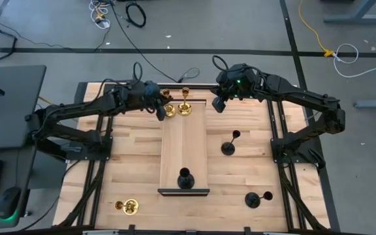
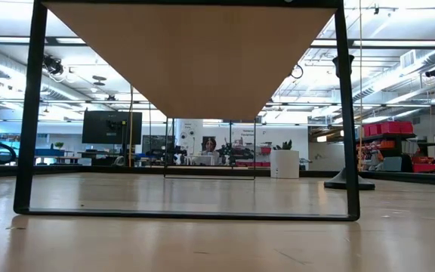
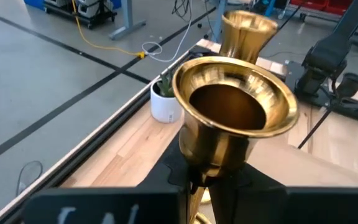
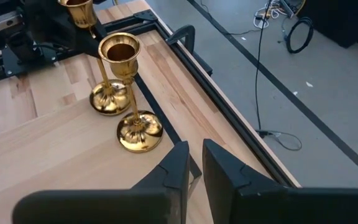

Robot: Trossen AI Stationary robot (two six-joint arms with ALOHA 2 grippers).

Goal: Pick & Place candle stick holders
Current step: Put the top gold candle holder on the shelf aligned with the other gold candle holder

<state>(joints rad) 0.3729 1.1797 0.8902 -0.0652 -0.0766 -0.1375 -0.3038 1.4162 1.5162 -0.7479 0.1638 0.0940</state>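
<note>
Two gold holders stand at the far end of a raised wooden board (image 1: 175, 147). My left gripper (image 1: 160, 111) is shut on the left one (image 1: 168, 109), whose cup fills the left wrist view (image 3: 235, 106). The other gold holder (image 1: 185, 104) stands free on its base beside it. My right gripper (image 4: 194, 163) hovers just right of the board's far end, empty, its fingers a narrow gap apart. One black holder (image 1: 185, 177) stands on the board's near end. Two black holders (image 1: 230, 143) (image 1: 256, 198) and a gold one (image 1: 128, 206) are on the table. My left gripper pinches the gold holder's stem (image 3: 209, 177) just below the cup, between its two fingers. The fingers come from the table's left and lie across the stem. The holder is upright, and its base (image 4: 109, 99) appears to rest on the board.
A small white pot with a green plant (image 3: 165, 102) stands on the table beyond the board's far right corner. The board stands raised on a black frame (image 2: 187, 214). Bare table lies left and right of the board.
</note>
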